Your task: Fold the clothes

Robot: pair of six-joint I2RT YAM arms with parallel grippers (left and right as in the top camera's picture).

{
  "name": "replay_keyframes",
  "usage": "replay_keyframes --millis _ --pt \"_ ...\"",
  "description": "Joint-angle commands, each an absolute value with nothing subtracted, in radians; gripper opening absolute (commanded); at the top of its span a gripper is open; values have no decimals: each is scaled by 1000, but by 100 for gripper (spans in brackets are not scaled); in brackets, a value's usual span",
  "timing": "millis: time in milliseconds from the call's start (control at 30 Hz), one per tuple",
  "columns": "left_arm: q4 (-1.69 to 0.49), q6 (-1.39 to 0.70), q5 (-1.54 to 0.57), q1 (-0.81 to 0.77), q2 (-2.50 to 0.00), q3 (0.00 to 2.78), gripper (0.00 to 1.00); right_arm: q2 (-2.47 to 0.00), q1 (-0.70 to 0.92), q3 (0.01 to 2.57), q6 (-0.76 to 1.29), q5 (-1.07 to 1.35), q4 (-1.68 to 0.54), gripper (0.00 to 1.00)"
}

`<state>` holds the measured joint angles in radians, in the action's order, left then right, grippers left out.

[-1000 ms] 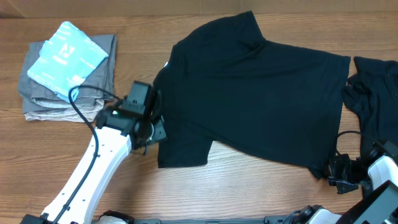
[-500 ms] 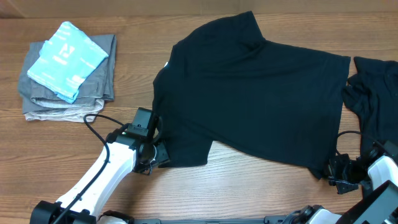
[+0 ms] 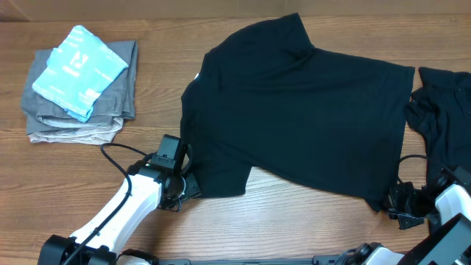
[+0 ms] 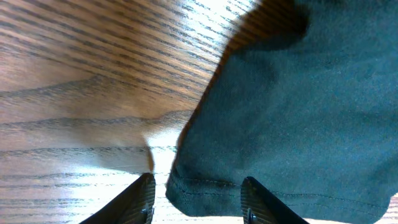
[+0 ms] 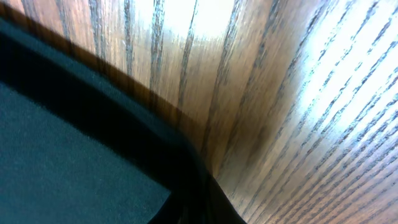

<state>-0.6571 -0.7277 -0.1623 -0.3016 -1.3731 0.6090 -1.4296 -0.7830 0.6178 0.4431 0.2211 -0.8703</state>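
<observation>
A plain black T-shirt (image 3: 294, 110) lies spread wide over the middle of the wooden table (image 3: 294, 221). My left gripper (image 3: 188, 185) sits at the shirt's near-left sleeve corner. In the left wrist view it (image 4: 199, 202) is open, with the stitched sleeve hem (image 4: 205, 186) lying between its two fingers. My right gripper (image 3: 391, 202) is at the shirt's near-right hem corner. In the right wrist view the dark fabric (image 5: 74, 130) runs into its closed jaws, so my right gripper (image 5: 205, 208) is shut on the shirt.
A second black garment (image 3: 445, 103) lies crumpled at the right edge, touching the shirt's side. A stack of grey folded garments (image 3: 110, 110) with a light-blue printed one (image 3: 77, 70) on top sits at the back left. The left arm's cable (image 3: 118, 151) loops near that stack.
My left arm has moved toward the table's front along the shirt's left edge, down to the sleeve corner. The right arm and the shirt have not moved.
</observation>
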Motion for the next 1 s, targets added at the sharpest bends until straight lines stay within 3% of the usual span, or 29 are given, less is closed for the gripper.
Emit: replay_keyframes --millis 0,400,467,533,567,733,967 --pt "-653 -741 -174 -302 -1374 597 49 -1429 -780 609 437 217 -864 9" --pt "-591 -764 -178 -302 -1375 533 44 -1429 -780 609 438 218 -863 8" --pt "-581 -764 -177 -302 -1374 533 29 -1429 -780 609 438 218 -864 4" --pt "-574 -764 -177 -302 -1374 533 8 -1429 -780 609 437 218 -865 4" --pt "-572 -763 -177 -302 -1374 533 4 -1429 -780 609 437 217 -865 4" --pt "-603 -694 -184 -302 -1374 552 4 -1429 -780 636 392 218 -883 4" --pt "-820 -604 -141 -302 -1374 744 4 -1429 -779 664 396 262 -913 4"
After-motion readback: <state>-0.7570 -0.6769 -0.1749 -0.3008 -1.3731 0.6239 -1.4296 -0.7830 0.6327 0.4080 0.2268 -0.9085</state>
